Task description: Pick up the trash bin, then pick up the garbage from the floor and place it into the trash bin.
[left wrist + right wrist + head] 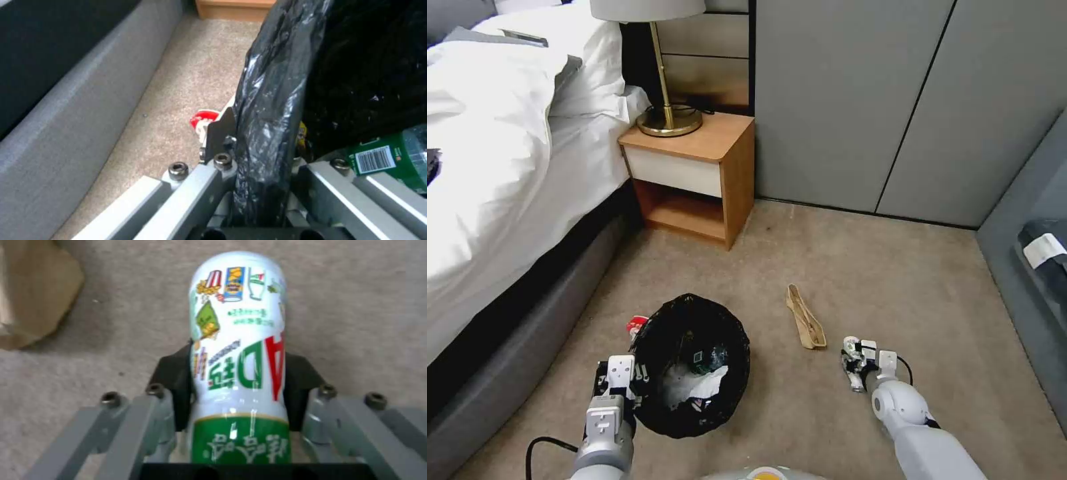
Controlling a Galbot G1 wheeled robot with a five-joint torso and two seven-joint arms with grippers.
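Gripping the trash bin (694,363) rim, left gripper (262,156) jaws pinch bag liner and wall; right gripper (240,386) jaws clamp a small bottle (238,340) right of the bin, beside the tan paper piece. Risks: liner slipping free, bottle sliding out. Left wrist view reveals the red-white packet (203,118) just beside the bin.

Open carpet (860,267) is left free at centre and right. The left is closed off by the bed frame (514,347), the far left by the nightstand (694,180). The tan strip (805,325) lies mid-floor.
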